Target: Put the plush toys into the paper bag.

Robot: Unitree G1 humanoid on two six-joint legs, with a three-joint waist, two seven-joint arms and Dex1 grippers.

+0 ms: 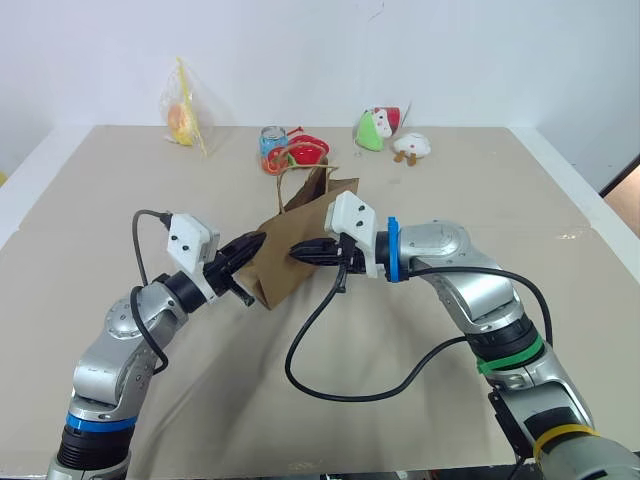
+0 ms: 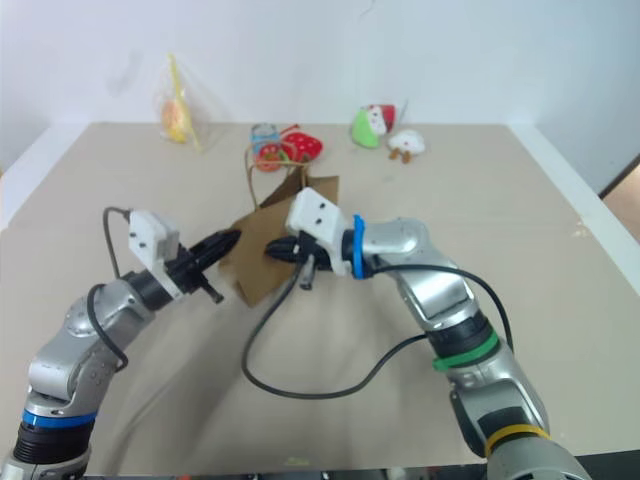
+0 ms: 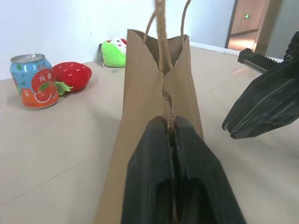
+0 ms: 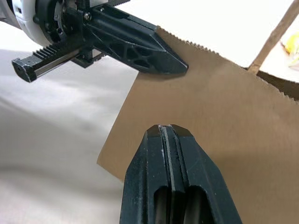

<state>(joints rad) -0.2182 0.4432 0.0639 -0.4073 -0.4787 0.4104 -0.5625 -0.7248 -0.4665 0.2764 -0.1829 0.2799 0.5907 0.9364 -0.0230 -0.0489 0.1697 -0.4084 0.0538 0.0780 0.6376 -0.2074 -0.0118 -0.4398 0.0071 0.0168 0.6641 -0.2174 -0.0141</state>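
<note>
Pinching the paper bag [image 1: 300, 245] from both sides, the two arms held it up in the middle of the bench [image 1: 120, 200]. The left fingers [image 1: 258, 241] were shut tight on the bag's left edge, with the brown paper caught between them. The right fingers [image 1: 297, 252] were shut too, and they pressed on the bag's flat side. I could not tell if any paper was caught between them. The bag was partly open and leaned a bit, with its top toward the far side. Its two cord handles [image 1: 290, 180] stuck up from the top.

At the far edge of the bench lay the other things. A can [image 1: 271, 143] with a blue label stood there, and a red strawberry toy [image 1: 308, 151] lay just to its right, touching it or nearly so. Farther right were a green and red toy [image 1: 375, 128] and a white toy with brown feet [image 1: 411, 147], close together. Far to the left was a clear yellow plastic bag [image 1: 187, 112] with something round and orange inside it. All of these were well apart from the paper bag. I could not make out the brown toy or the yellow egg-shaped toy for sure.
</note>
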